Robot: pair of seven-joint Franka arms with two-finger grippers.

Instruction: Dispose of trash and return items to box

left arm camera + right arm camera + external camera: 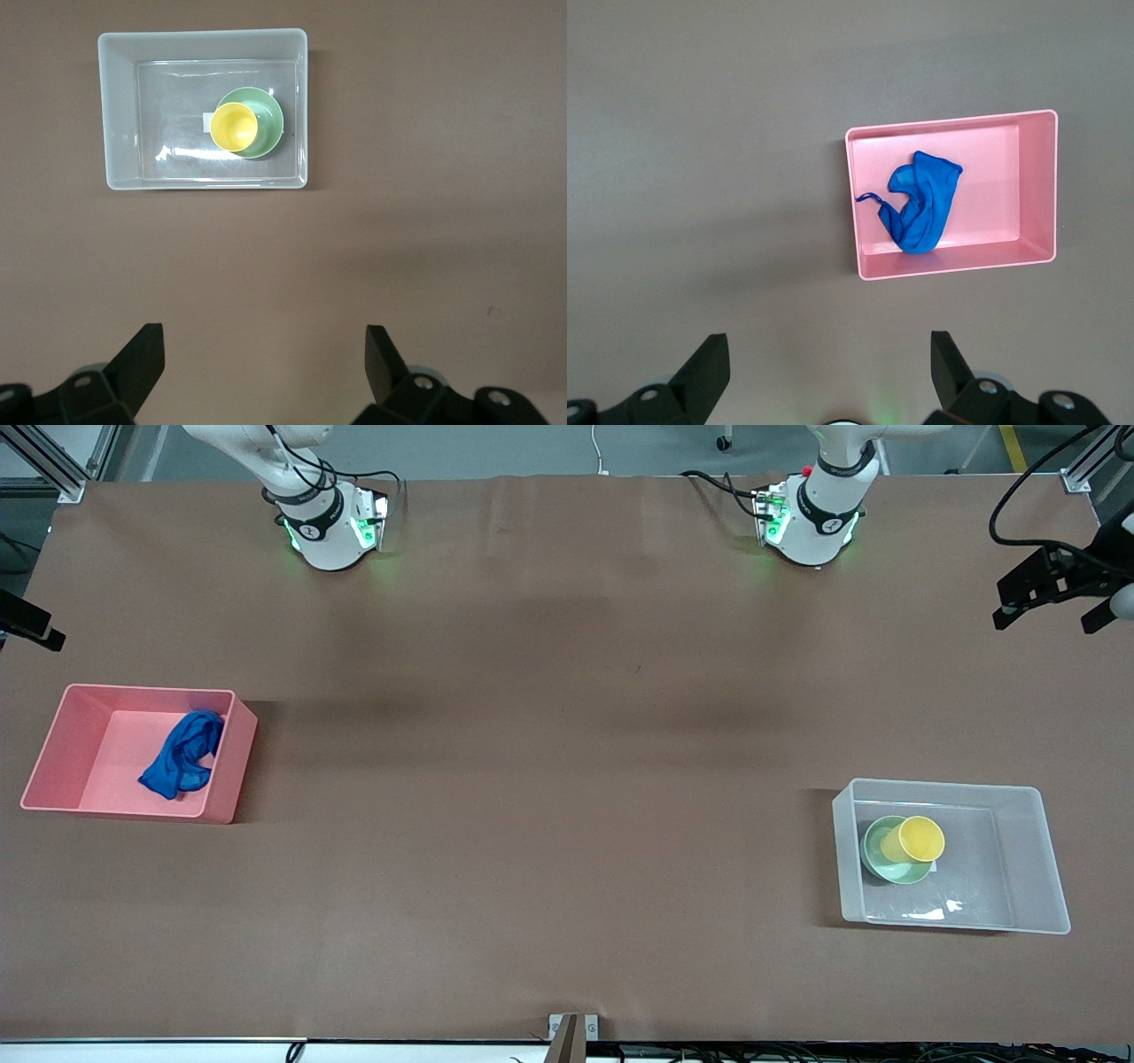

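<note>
The blue cloth [182, 755] lies crumpled in the pink bin [232, 766] toward the right arm's end of the table; it also shows in the right wrist view [921, 208]. The yellow cup [921, 839] sits on the mint-green bowl [877, 857] inside the clear bin [1036, 859] toward the left arm's end. The left wrist view shows the cup [234, 127], the bowl [268, 111] and the clear bin [120, 115]. My left gripper [264, 341] is open and empty, high over bare table. My right gripper [828, 341] is open and empty, high over bare table. Both grippers show in the front view.
Both arm bases [328, 522] [811, 518] stand along the table's edge farthest from the front camera. My black left gripper [1054, 584] juts in at the left arm's end, my right one [27, 624] at the right arm's end. Brown table [549, 797] spreads between the two bins.
</note>
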